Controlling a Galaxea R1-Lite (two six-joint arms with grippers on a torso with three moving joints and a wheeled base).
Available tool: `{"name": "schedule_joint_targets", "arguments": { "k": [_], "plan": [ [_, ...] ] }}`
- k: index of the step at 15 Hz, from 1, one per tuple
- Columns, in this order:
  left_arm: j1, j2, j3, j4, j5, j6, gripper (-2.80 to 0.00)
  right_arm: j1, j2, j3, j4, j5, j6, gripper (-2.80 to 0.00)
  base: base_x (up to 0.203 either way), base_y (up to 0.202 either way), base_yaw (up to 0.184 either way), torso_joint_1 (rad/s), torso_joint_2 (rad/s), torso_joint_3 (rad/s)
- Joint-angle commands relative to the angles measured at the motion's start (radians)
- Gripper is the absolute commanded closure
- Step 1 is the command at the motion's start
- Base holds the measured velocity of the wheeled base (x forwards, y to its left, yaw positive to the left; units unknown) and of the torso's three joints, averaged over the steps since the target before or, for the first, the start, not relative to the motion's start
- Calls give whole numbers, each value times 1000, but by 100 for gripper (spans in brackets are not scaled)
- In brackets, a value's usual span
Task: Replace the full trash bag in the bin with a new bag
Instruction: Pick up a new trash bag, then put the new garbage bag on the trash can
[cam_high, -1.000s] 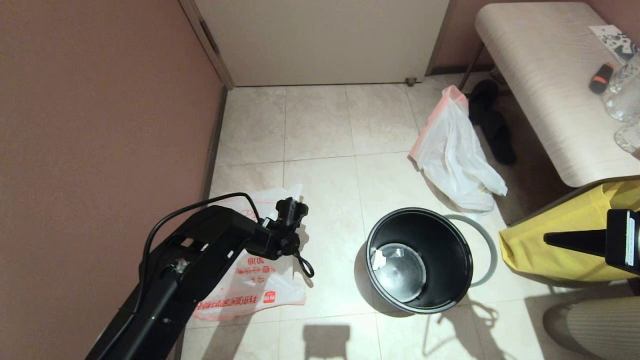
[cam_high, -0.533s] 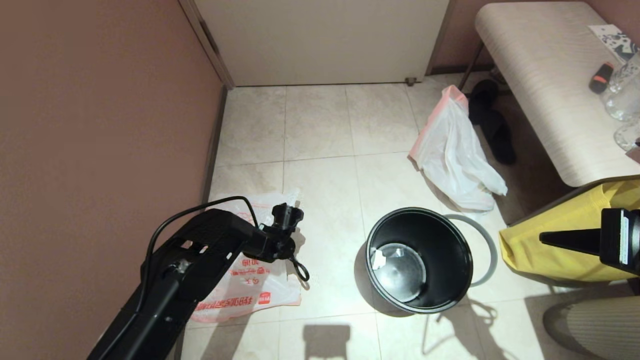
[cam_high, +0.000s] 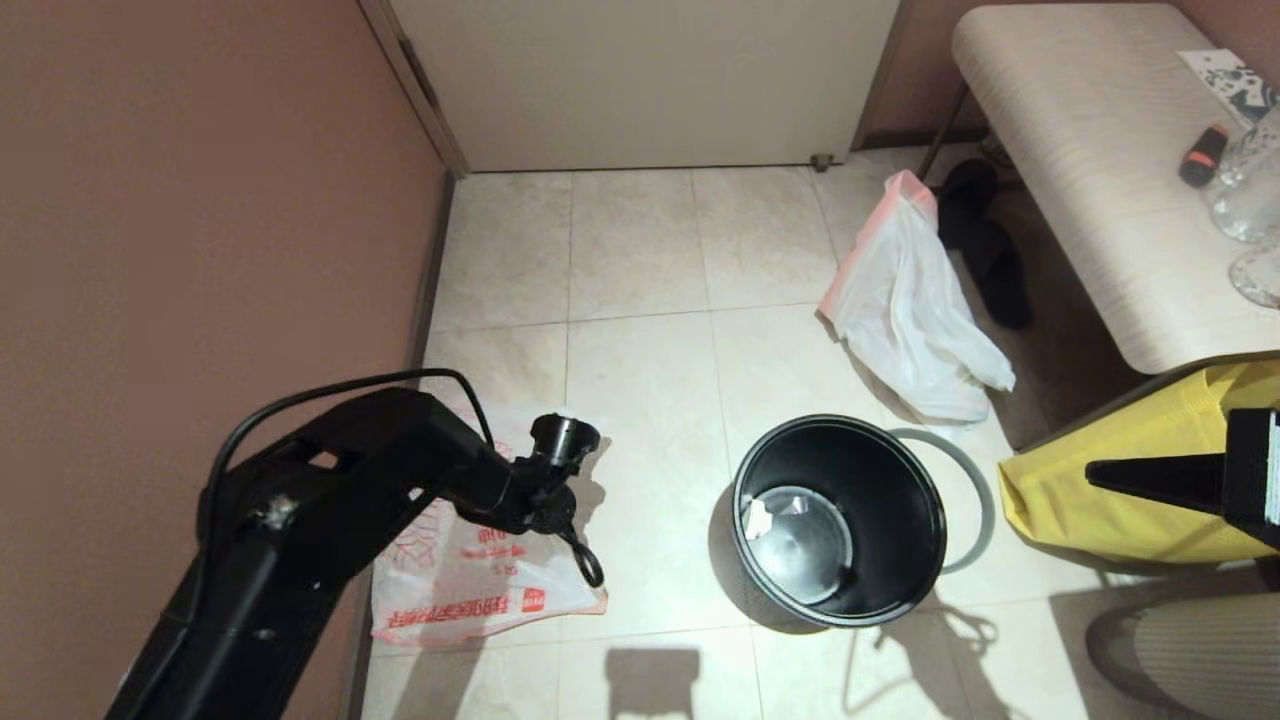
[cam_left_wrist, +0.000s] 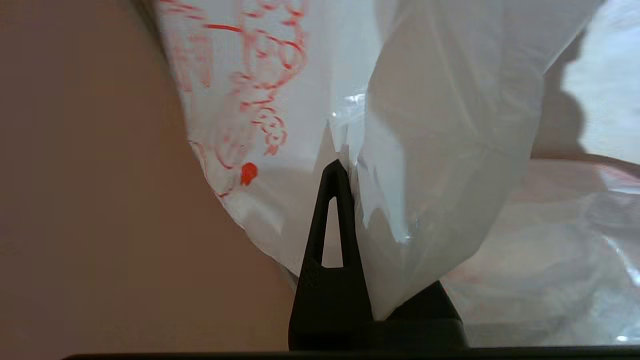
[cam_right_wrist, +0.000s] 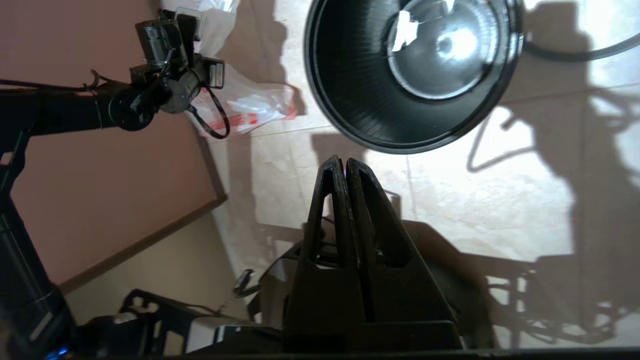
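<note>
The left arm reached low beside the wall, its tool (cam_left_wrist: 345, 167) pinched on a fold of the new bag (cam_high: 470, 590), which lay on the floor left of the bin (cam_high: 900, 560); the bag's red characters were unreadable. The right tool (cam_right_wrist: 345, 162) hovered closed and empty above the floor near the bin; the full bag (cam_high: 905, 310) slumped beyond it.

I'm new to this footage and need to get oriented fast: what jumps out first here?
The black bin stands unlined mid-floor, its grey hoop sticking out to its right. By the wall, the left end effector is shut on a fold of the new bag with red characters. The full trash bag slumps on the tiles near the bench.
</note>
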Motion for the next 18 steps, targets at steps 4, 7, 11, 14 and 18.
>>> {"name": "schedule_joint_targets", "arguments": {
  "k": [4, 7, 11, 14, 18],
  "plan": [
    [-39, -422, 91, 55, -18, -29, 0, -3, 2, -4, 1, 20, 16, 0, 0, 0, 0, 0, 0, 0],
    [-107, -609, 9, 229, -30, -53, 0, -3, 57, -45, -4, 21, 13, 0, 0, 0, 0, 0, 0, 0],
    [-281, -755, -126, 467, -47, -88, 0, 5, 149, -207, 25, 21, 10, 0, 0, 0, 0, 0, 0, 0],
    [-307, -761, -262, 557, -49, -90, 0, 35, 218, -320, 66, 26, -41, 0, 0, 0, 0, 0, 0, 0],
    [-308, -774, -360, 612, -64, -92, 0, 41, 240, -363, 30, 252, 81, 0, 0, 0, 0, 0, 0, 0]
  ]
}}
